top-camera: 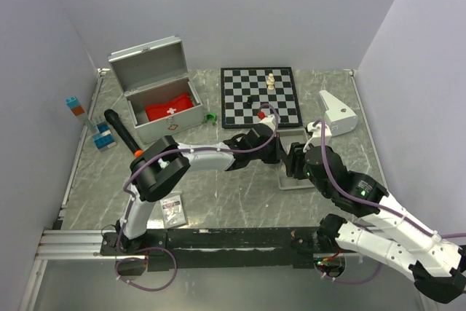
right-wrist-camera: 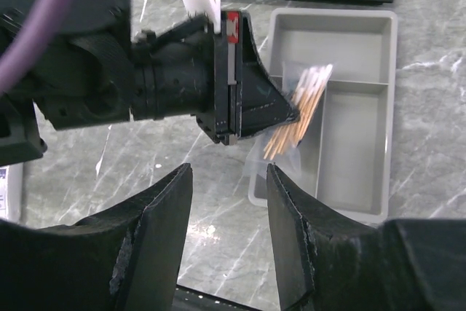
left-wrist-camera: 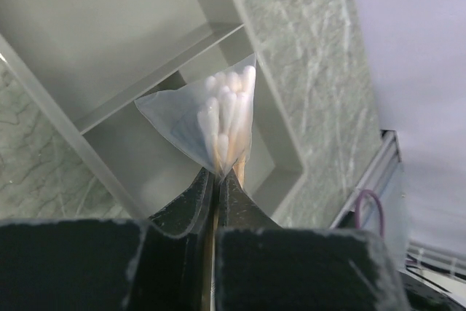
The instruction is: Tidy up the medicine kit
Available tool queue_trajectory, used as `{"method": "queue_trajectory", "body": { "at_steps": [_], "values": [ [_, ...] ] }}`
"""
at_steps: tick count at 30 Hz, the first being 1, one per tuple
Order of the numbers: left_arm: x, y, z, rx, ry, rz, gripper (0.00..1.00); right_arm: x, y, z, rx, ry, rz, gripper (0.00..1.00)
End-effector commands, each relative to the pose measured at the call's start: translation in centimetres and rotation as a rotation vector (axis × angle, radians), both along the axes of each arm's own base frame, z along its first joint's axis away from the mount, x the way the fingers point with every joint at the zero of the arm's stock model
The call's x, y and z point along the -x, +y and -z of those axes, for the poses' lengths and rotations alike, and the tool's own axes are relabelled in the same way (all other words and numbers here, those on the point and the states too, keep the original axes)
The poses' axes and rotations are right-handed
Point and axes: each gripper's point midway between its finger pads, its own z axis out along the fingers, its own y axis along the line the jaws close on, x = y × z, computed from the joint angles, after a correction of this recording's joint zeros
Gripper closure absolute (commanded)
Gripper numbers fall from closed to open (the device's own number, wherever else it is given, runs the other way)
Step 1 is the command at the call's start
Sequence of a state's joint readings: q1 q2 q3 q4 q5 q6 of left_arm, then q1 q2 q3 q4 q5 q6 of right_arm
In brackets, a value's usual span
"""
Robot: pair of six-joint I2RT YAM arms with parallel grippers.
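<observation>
The medicine kit (top-camera: 155, 71), a silver metal case, stands open at the back left, and its red white-cross pouch (top-camera: 172, 111) lies inside. My left gripper (left-wrist-camera: 217, 172) is shut on the middle of a clear bag of cotton swabs (left-wrist-camera: 222, 114). It holds the bag just above the shallow grey tray (left-wrist-camera: 156, 81). In the right wrist view the bag of swabs (right-wrist-camera: 304, 103) hangs over the tray's near left corner (right-wrist-camera: 357, 151). My right gripper (right-wrist-camera: 229, 171) stands open with nothing in it, just short of that corner. In the top view both grippers, left (top-camera: 281, 152) and right (top-camera: 296, 162), meet over the tray (top-camera: 293, 182).
A chessboard (top-camera: 260, 96) with a few pieces lies behind the tray, and a white object (top-camera: 337, 112) sits to its right. A black cylinder (top-camera: 120, 130), blue blocks (top-camera: 104, 138) and a green item (top-camera: 210, 118) lie round the case. A small packet (top-camera: 173, 210) rests near the front.
</observation>
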State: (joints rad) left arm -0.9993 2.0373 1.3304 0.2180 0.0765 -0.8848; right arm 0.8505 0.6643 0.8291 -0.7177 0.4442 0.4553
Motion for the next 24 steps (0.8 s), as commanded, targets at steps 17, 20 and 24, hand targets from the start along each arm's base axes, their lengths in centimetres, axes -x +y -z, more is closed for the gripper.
{"method": "queue_trajectory", "body": {
  "at_steps": [17, 20, 24],
  "values": [
    [1.2, 1.2, -1.1, 0.002, 0.051, -0.151, 0.38, -0.5, -0.8, 0.0, 0.009, -0.023, 0.037, 0.47],
    [1.1, 3.6, -5.5, 0.046, -0.032, -0.203, 0.32, -0.4, -0.5, -0.1, -0.016, -0.034, 0.026, 0.46],
    [1.7, 8.3, -12.4, 0.103, -0.139, -0.29, 0.3, -0.7, 0.4, 0.4, -0.019, -0.024, 0.003, 0.46]
  ]
}}
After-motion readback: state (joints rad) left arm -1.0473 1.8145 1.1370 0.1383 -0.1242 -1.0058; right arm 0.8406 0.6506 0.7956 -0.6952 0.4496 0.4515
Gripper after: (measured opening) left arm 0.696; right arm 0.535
